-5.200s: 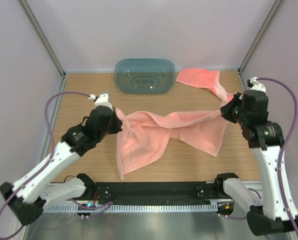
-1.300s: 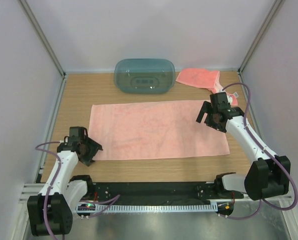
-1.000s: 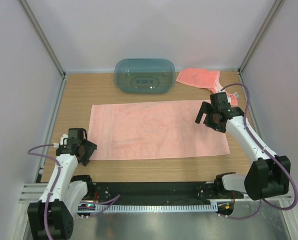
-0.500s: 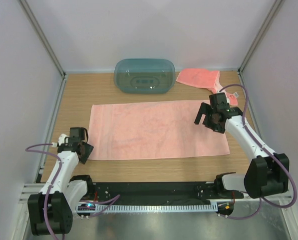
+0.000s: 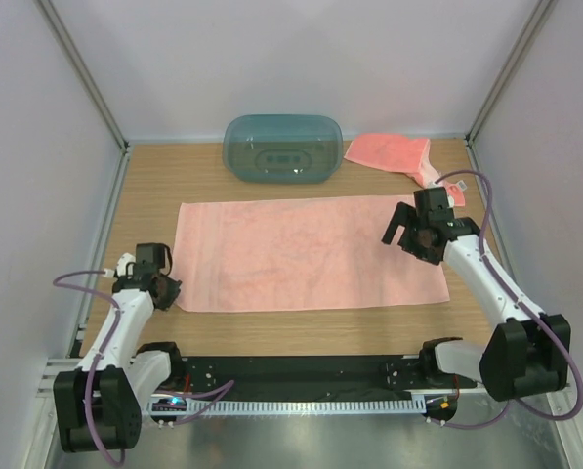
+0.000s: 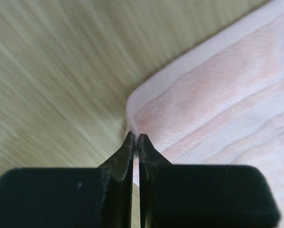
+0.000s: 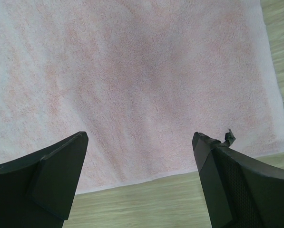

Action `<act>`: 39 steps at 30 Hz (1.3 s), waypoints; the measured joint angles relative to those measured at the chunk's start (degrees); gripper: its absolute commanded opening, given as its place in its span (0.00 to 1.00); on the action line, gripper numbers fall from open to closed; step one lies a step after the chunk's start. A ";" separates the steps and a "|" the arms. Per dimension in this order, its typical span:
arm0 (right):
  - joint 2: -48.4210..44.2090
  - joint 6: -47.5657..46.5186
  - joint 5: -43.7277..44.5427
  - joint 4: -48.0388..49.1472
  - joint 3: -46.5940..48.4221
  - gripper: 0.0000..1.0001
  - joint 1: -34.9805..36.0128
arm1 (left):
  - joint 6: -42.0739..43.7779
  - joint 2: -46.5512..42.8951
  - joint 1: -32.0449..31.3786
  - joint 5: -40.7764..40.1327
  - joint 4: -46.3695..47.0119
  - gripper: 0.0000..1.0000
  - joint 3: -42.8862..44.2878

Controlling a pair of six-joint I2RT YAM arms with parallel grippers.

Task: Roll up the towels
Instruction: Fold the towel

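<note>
**Desk:** Where were the towels when the shutter fell?

**Photographer:** A large salmon-pink terry towel (image 5: 301, 249) lay spread flat, a long rectangle across the middle of the pale wooden tabletop (image 5: 154, 186). A second, crumpled salmon-pink towel (image 5: 389, 151) sat in the far right corner, just beside a translucent teal oval plastic tub (image 5: 282, 148) at the back edge (the tub stood clear of the flat towel).

**Desk:** And the arms?

**Photographer:** The left gripper (image 5: 164, 291) was down at the flat towel's near left corner. Its two black fingers were clenched together, with the tips against the corner hem. Whether any cloth was caught between them, the wrist view did not show. The right gripper (image 5: 405, 233) hung above the towel's right end, fingers spread wide and grasping nothing. Through its own camera, pink terry filled the gap between the fingers, with the towel's edge and a strip of wood below.
</note>
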 measured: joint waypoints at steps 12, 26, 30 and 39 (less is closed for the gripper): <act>-15.61 8.72 -9.11 1.95 -17.20 1.00 -27.12 | 13.79 5.05 -0.02 11.04 -7.30 0.00 23.52; -5.62 9.51 -14.60 3.87 -22.71 0.83 -42.12 | 26.69 12.92 0.00 16.55 -12.31 0.00 26.51; -5.49 9.57 -14.78 4.55 -23.06 0.72 -42.16 | 27.19 12.52 0.00 16.90 -12.37 0.00 26.49; -2.36 9.16 -17.20 8.31 -23.61 0.24 -42.16 | 27.85 10.60 0.00 16.92 -12.39 0.00 26.47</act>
